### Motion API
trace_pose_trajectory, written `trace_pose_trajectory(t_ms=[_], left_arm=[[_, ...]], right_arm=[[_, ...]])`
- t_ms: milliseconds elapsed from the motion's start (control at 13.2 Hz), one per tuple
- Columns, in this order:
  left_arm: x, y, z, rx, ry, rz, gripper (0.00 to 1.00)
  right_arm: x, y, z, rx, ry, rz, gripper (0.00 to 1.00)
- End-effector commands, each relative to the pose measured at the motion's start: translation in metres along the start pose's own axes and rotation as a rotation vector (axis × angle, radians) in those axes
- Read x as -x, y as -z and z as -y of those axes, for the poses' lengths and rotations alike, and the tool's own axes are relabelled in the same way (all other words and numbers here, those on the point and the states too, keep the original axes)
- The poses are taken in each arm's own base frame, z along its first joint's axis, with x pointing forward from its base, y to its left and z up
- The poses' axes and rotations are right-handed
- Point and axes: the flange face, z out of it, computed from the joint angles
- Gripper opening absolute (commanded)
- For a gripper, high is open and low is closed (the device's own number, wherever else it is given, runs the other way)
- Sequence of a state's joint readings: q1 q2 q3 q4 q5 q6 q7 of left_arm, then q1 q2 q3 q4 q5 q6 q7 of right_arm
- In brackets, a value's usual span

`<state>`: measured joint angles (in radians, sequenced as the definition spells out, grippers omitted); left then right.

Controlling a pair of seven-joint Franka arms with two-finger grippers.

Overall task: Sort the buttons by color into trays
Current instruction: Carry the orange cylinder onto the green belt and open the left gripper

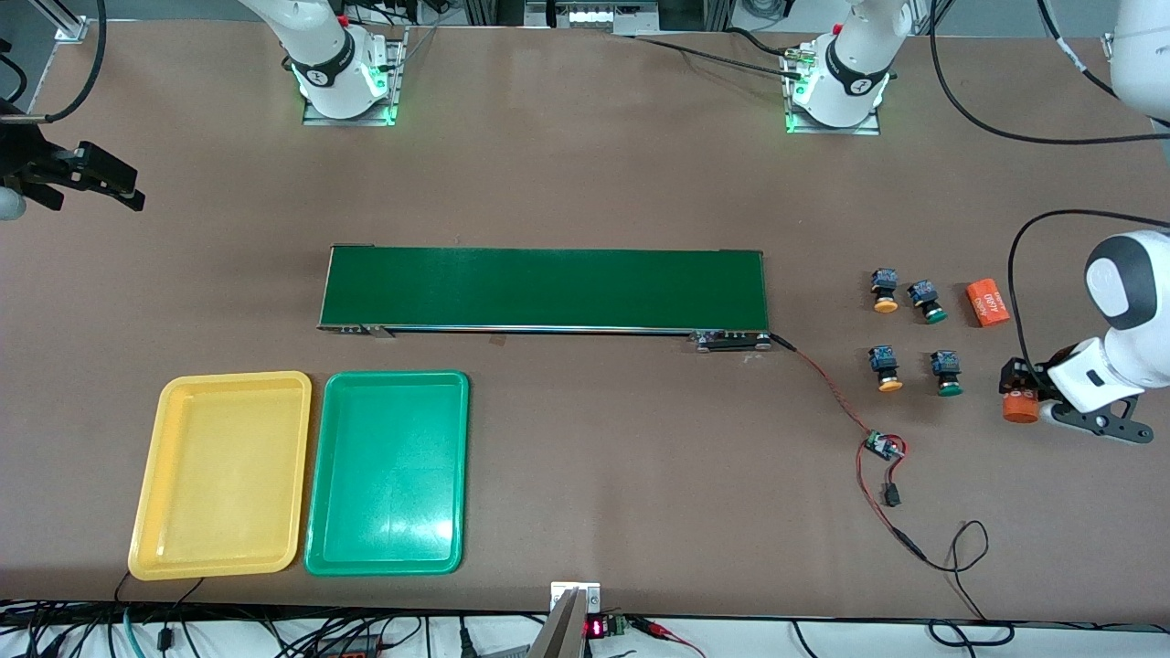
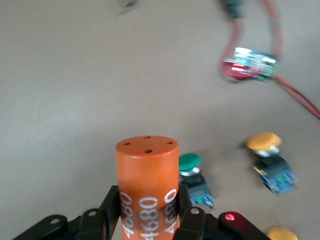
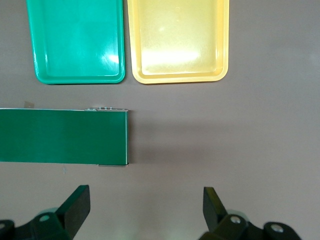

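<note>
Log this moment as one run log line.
left gripper: shut on orange cylinder | right gripper: open, waiting | buttons: unsorted | trays

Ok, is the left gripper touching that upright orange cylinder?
Touching. In the left wrist view the left gripper has both fingers pressed against the sides of the upright orange cylinder.

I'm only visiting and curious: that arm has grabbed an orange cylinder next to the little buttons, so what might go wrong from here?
1. The left tool is shut on an orange cylinder, not a button, so the sorting may start with the wrong thing.
2. The cylinder is held up above the table, so setting it down might knock a button over.
3. Both trays, yellow and green, lie at the table's right-arm end, a long carry.
</note>
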<state>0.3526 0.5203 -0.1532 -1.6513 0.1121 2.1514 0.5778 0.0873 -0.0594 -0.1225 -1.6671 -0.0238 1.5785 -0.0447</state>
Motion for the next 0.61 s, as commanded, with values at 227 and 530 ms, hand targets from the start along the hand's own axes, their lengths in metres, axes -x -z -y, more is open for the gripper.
trace_pose_trajectory(t_ms=[227,530], left_arm=[[-0.022,0.023,-0.132,0.242,-0.478,0.199,0.21],[-0.054,0.041,-0.258,0.321,-0.771,0.203,0.19]], right_arm=[[0.005,0.004,0.000,-0.012,-0.003,-0.008,1.00],[0.005,0.004,-0.001,-0.012,-0.005,-0.010,1.00]])
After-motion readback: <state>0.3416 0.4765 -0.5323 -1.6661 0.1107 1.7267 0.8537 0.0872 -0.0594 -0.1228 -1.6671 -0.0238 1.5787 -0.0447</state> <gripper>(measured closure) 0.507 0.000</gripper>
